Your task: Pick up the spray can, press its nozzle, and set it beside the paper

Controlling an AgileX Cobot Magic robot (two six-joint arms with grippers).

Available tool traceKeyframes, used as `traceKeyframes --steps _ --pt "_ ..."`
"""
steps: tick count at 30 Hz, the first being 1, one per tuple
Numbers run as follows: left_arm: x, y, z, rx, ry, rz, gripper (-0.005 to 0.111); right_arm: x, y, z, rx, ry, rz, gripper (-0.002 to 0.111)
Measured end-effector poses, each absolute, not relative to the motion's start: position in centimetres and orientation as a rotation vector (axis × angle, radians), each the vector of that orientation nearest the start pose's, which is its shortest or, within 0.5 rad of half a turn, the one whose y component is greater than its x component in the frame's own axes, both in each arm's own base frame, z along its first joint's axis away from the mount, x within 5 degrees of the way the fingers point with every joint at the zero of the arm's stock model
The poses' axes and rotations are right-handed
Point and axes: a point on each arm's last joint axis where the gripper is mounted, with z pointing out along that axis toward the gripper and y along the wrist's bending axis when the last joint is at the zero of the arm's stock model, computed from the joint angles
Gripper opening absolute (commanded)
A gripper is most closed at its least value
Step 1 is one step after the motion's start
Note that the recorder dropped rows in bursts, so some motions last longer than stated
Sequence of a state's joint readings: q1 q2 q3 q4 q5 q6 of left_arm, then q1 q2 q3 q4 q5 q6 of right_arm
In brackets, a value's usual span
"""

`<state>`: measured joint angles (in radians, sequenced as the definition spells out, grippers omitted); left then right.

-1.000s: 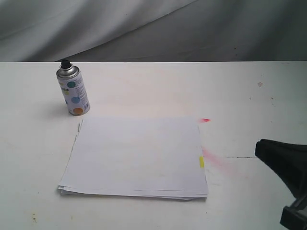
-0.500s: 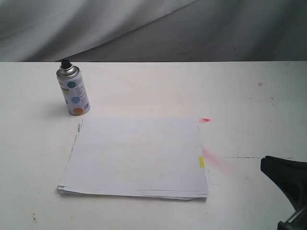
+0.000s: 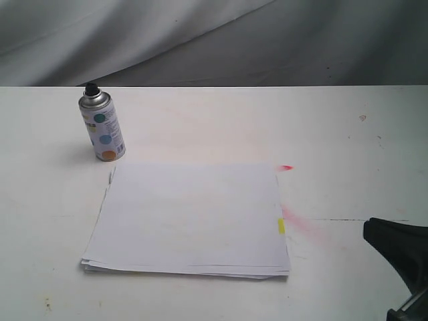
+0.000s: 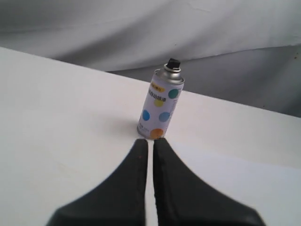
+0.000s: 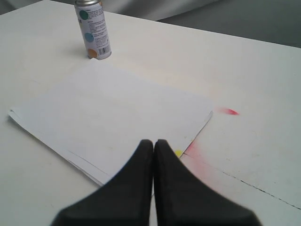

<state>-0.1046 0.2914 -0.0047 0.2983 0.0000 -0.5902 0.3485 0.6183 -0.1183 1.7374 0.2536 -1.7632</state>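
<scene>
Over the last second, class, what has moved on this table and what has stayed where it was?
Both hands moved: the left one sank and turned a little, and the right one drew back toward the exterior view's lower right corner, away from the paper, holding nothing. The spray can and the paper stayed put.

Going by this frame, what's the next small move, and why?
Probably keep the left gripper shut and draw it back from the spray can. The can stands upright and unheld beside the paper, straight ahead of that gripper's shut fingers, while the right gripper sits across the paper from it.
</scene>
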Motion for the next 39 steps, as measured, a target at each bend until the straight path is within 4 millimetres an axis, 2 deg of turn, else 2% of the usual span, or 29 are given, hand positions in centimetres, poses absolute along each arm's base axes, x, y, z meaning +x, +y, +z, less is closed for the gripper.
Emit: traceKeyframes --steps 5,21,25,32,36,39 --pt "7.9 -0.8 19.2 -0.226 1.797 -0.316 0.006 9.8 6.0 20.6 -0.522 1.885 0.46 0.0" --pt "7.9 -0.8 19.2 -0.234 1.801 -0.324 0.006 9.8 6.0 20.6 -0.522 1.885 0.46 0.0" --pt "7.9 -0.8 19.2 -0.234 1.801 -0.324 0.006 9.4 5.7 21.2 -0.511 1.828 0.451 0.0" --pt "7.9 -0.8 19.2 -0.234 1.801 -0.324 0.006 7.8 4.3 23.0 -0.416 1.644 0.383 0.0" --pt "7.9 -0.8 19.2 -0.234 1.801 -0.324 0.006 8.0 3.4 22.8 -0.265 1.658 0.345 0.0" --pt "7.9 -0.8 19.2 -0.234 1.801 -0.324 0.006 8.1 3.1 22.6 -0.223 1.682 0.322 0.0"
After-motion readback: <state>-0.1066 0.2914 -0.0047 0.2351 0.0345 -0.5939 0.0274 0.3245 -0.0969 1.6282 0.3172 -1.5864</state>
